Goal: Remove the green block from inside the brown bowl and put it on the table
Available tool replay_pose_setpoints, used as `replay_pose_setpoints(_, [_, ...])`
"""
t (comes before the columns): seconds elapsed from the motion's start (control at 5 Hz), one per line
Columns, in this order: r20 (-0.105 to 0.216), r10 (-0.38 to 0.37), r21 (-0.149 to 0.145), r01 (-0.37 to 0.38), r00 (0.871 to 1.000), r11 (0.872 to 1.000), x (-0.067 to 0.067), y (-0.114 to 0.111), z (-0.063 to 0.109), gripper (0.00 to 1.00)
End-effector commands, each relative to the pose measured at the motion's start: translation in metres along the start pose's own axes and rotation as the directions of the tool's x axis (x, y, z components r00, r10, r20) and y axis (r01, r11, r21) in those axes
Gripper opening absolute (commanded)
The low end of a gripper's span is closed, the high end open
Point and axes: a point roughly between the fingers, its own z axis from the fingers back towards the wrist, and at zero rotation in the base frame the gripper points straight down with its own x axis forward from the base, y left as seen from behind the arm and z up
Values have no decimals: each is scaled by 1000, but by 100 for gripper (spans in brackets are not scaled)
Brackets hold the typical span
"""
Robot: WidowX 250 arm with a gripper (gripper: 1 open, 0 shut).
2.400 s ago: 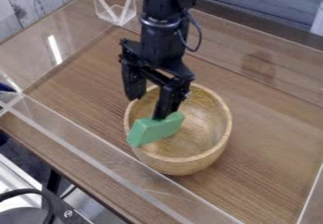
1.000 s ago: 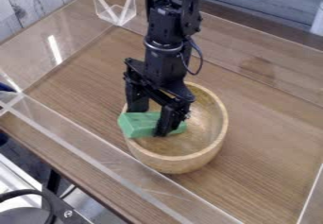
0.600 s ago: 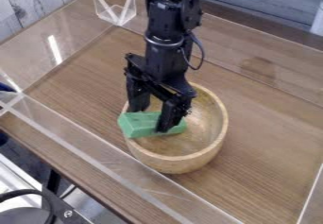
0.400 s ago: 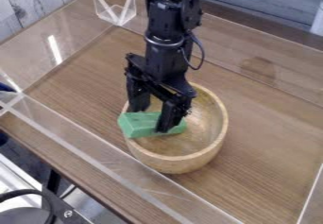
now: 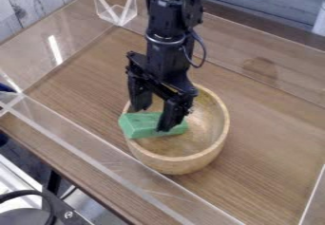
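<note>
Block [image 5: 147, 126]: now lies farther left, at bowl's [image 5: 193, 146] rim, lower centre; under released pincer [image 5: 150, 117], still needs gripping.

The upper end of the black robot arm [image 5: 173, 6] was cut off by the top edge, and part of the green block [image 5: 143, 125] and of the bowl's far rim [image 5: 214, 91] was hidden behind the dark gripper [image 5: 162, 105].
</note>
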Motion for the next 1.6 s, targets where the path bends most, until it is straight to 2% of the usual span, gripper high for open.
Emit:
replay_pose_setpoints(0.0, [82, -6, 16, 5, 997, 1000, 12, 1, 18, 100])
replay_pose_setpoints(0.8, [66, -12, 17, 11, 998, 1000, 17, 1, 2, 100])
replay_pose_setpoints(1.4, [69, -10, 19, 9, 998, 1000, 20, 1, -6, 100])
